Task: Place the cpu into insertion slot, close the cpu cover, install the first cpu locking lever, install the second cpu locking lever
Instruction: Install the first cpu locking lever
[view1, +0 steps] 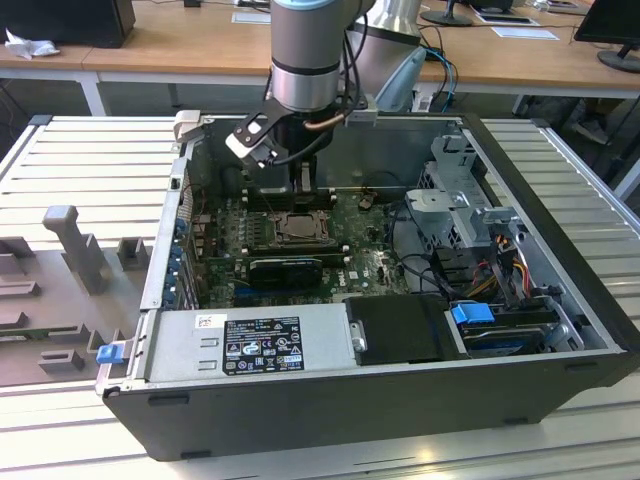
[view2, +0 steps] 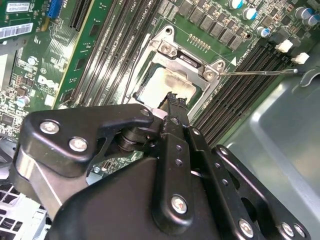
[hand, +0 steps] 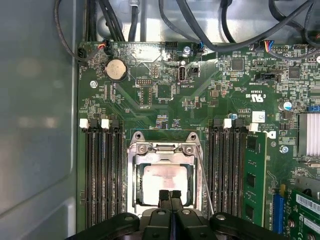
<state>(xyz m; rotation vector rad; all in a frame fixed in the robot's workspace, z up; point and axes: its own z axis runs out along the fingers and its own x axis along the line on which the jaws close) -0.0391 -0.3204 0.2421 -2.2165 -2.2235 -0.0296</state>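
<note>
At the lower edge of the exterior frame, a grey power supply (view1: 250, 345) is sitting at the front of the open computer case (view1: 560, 330), which is lying on a ribbed grey worktop (view1: 90, 160). Behind it, in the middle of the frame, the insertion slot (view1: 296, 228) is sitting on the green board. In the first wrist view the cpu (hand: 166, 181) is lying in that slot, silver top up. The cpu cover (hand: 162, 161) is lying flat around it, framing the chip through its window. A thin metal lever rod (hand: 205, 180) is running along one side of the socket, between it and the long memory slots (hand: 225, 175). The tool (hand: 170, 196) is hovering just over the chip's edge, fingers clenched together with nothing between them. Farther back, wooden desks (view1: 170, 40) are crossing the upper frame.
</note>
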